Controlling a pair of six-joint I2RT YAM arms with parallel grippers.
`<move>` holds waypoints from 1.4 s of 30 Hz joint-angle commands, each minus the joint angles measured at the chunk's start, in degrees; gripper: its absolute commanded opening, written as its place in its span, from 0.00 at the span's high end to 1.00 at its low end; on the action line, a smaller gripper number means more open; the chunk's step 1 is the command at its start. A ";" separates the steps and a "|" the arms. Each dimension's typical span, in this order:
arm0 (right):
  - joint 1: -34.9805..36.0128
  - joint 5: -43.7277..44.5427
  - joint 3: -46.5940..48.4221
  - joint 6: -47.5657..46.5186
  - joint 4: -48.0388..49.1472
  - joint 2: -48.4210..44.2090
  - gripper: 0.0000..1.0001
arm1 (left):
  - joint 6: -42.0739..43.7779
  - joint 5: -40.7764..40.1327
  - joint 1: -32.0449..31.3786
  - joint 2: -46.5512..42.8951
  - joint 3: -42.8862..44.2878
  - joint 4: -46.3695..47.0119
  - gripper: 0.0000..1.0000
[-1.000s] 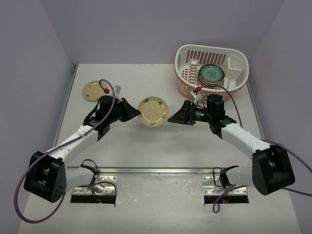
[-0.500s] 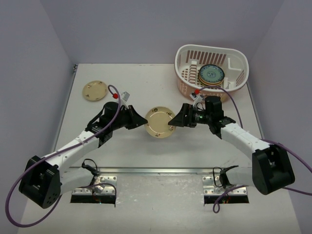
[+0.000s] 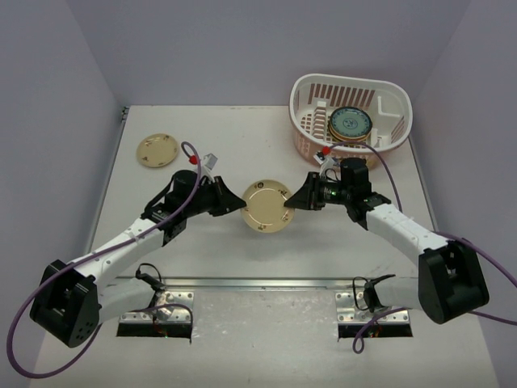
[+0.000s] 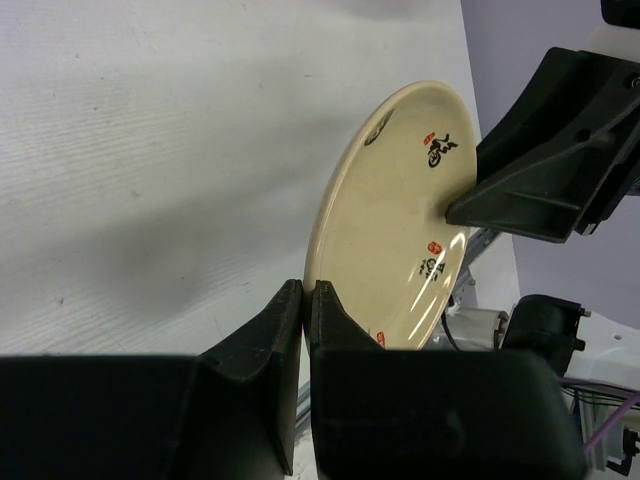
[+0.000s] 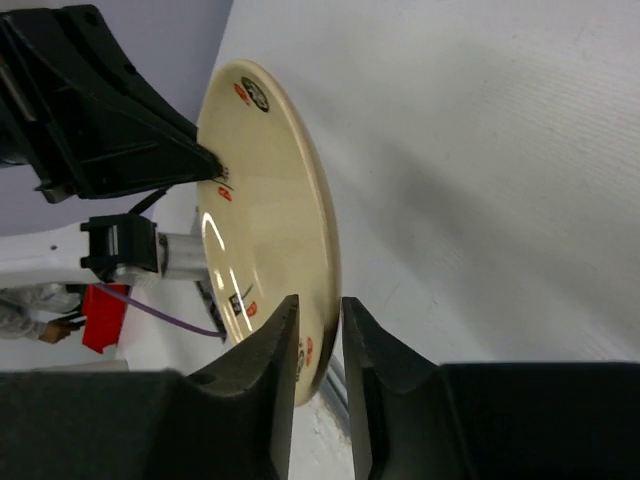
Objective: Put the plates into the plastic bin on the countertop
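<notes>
Since a second ago the cream plate has come away from the plastic bin toward the near edge, and the left arm has swung in with it. It hangs tilted, left of the bin. The left gripper is pinched tight on the rim away from the bin. The right gripper has its fingers astride the bin-side rim; whether they press cannot be told. Bare countertop lies around them. A blue patterned plate lies in the bin, and a second cream plate sits far left of it.
</notes>
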 commanded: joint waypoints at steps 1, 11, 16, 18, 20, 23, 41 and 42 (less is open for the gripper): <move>0.20 -6.40 0.69 3.66 10.04 0.58 0.89 | -0.97 2.25 -0.54 -1.80 0.49 4.45 1.00; -4.81 -5.00 1.99 9.82 9.69 -3.26 1.00 | -0.15 -14.10 -0.64 -3.44 11.25 -11.25 0.00; -21.22 -2.81 5.81 19.43 7.17 -3.78 1.00 | 4.12 -34.54 -0.68 -12.89 18.78 -28.98 0.00; -26.17 1.89 8.22 25.31 5.01 -3.69 1.00 | 8.96 -35.65 -0.68 -17.14 19.27 -32.08 0.00; -28.60 10.90 10.85 28.11 2.99 -3.69 1.00 | 14.22 -32.95 -0.59 -18.82 19.12 -32.35 0.00; -28.99 30.82 16.04 32.98 -0.32 -2.43 1.00 | 18.70 -29.17 -0.68 -19.42 16.30 -32.27 0.00; -26.86 50.69 54.32 32.01 -12.33 39.19 1.00 | 16.74 -32.67 -0.40 -20.31 11.54 -30.77 0.00; -26.68 50.50 55.53 30.92 -12.93 40.59 1.00 | 16.74 -32.67 -0.22 -20.18 11.60 -30.77 0.00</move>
